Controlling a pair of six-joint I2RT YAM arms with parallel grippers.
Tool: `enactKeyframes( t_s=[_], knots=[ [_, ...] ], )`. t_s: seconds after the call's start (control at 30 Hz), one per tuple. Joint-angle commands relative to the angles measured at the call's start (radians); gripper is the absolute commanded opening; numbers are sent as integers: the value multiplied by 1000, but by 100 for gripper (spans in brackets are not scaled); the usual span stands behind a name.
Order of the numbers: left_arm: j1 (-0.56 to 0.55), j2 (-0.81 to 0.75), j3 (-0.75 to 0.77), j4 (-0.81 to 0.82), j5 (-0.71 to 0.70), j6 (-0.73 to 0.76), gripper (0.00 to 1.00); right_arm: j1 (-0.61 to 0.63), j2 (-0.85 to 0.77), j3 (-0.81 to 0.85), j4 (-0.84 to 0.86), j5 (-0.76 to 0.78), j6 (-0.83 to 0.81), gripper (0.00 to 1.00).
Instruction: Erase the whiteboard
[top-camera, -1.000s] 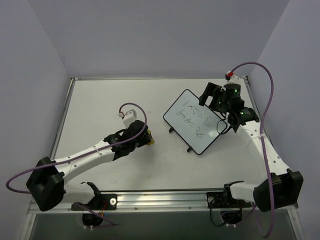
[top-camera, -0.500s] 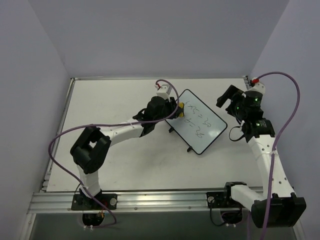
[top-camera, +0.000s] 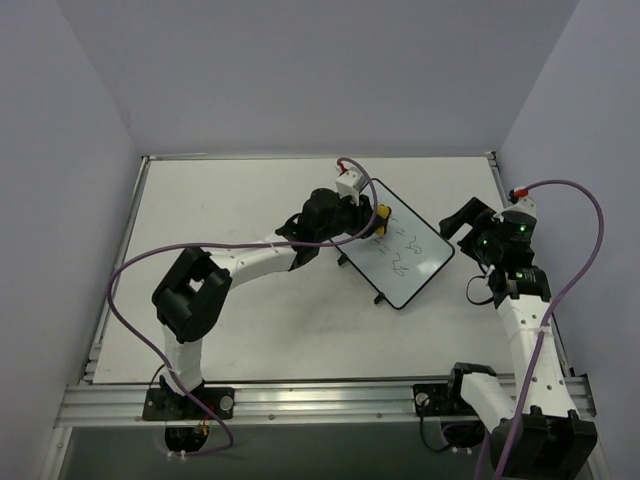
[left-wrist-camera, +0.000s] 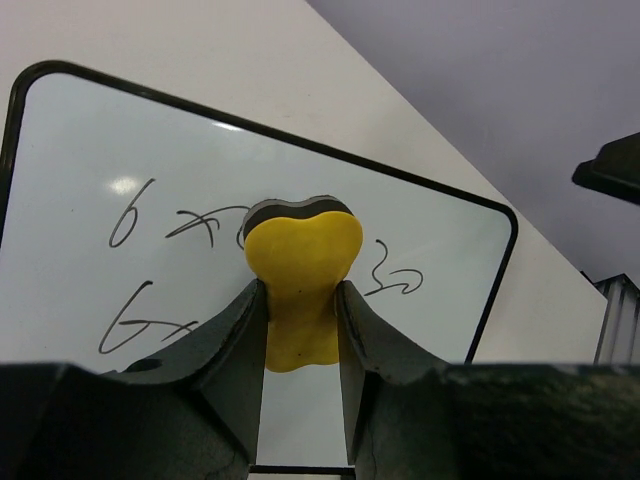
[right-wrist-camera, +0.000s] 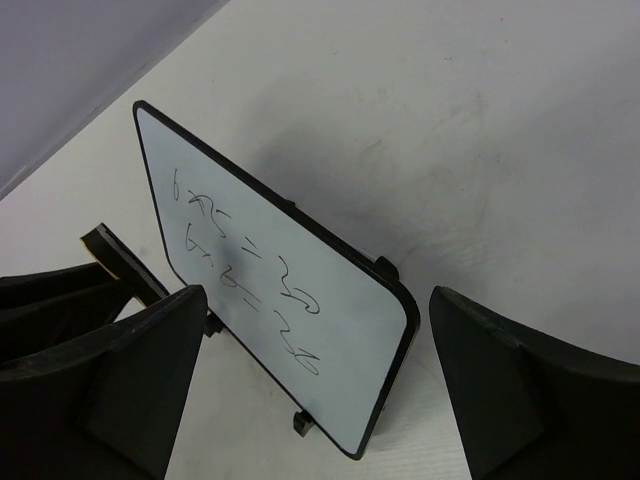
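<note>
Your left gripper (left-wrist-camera: 300, 305) is pinching the yellow sponge (left-wrist-camera: 303, 258) by its waist, one jaw on each side, with the dark felt face turned toward the whiteboard (left-wrist-camera: 150, 170). Your right gripper (right-wrist-camera: 318, 375) is spread wide and holds nothing. In the overhead view it hangs near the board's 3 o'clock side, apart from the frame.

The whiteboard stands tilted on the table (top-camera: 230, 320), on its small feet, at about 2 to 3 o'clock from the table's middle. Seen from overhead, its long axis runs from 10 o'clock to 4 o'clock, and the lines of writing (right-wrist-camera: 255, 265) follow that axis. One short end points to the far left and the other to the near right.

I judge you are at the very start of the wipe. The sponge is over the far end of the board, at about its 12 o'clock part. Ink shows on both sides of it, and nearly all the marks are unerased. Whether the felt is already pressing on the surface cannot be told from these views.

For the next move, set the felt flat and sweep it along the long axis toward 4 o'clock, row by row, with light, steady pressure. The board looks light and may skate on its feet, so consider bracing its 3 o'clock edge with the right gripper.
</note>
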Motion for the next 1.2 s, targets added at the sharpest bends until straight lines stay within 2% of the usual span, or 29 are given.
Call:
enactKeyframes(
  t_s=[0.0,0.17,0.5,0.87,1.17],
  knots=[
    [-4,9,80,-48,46,39,2,-16,-29,-28,81,-66,6,88],
    [-13,12,100,-137,42,18,2,-33,-39,-91,138,-86,7,86],
    [-59,79,203,-252,51,67,2,-99,-52,-174,198,-107,24,86],
    [-119,151,320,-357,-64,141,2,-177,-53,-264,313,-257,38,84],
    [-134,194,366,-386,-56,154,2,-232,-44,-342,468,-377,76,80]
  ],
)
